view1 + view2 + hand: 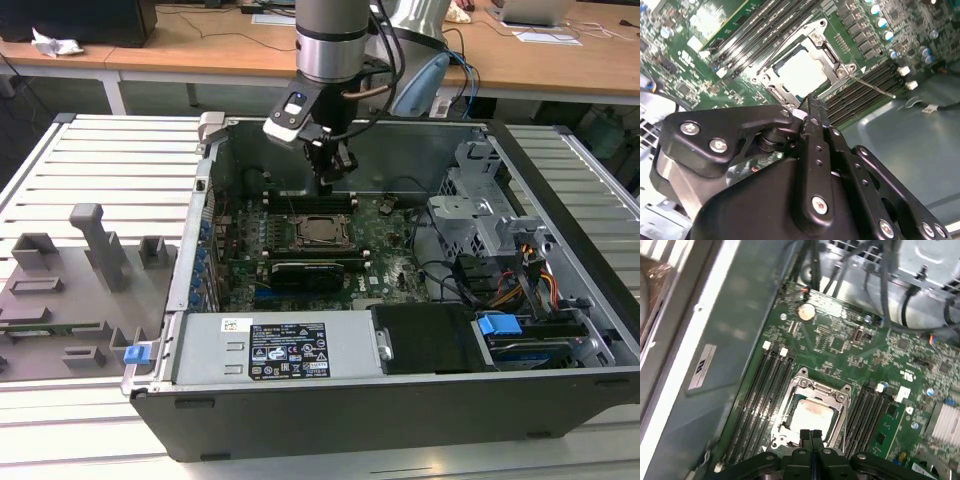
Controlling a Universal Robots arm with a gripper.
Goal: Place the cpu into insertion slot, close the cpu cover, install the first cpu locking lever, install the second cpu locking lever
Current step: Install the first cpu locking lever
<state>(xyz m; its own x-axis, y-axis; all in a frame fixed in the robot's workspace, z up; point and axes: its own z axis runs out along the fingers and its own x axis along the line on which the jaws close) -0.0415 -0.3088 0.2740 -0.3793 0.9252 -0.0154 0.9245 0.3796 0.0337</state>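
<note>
The cpu (322, 230) lies flat in the insertion slot (298, 228) on the green board inside the open computer case. Its dull silver top (802, 72) shows through the cut-out of the cpu cover (772, 82), which lies down over it. In the first wrist view the cover (802, 385) frames the cpu (810, 415) on all sides. A thin metal lever (875, 86) sticks out from one corner of the socket. My gripper (330, 178) hangs just above the socket's far edge. Its black fingers (810, 437) are pressed together and hold nothing.
Long black memory slots (765, 390) flank the socket on both sides. A grey drive cage (480, 215) and cables (530, 280) fill the exterior view's right of the case, and a power supply (270, 350) sits at the front. A grey fixture plate (70, 290) lies outside.
</note>
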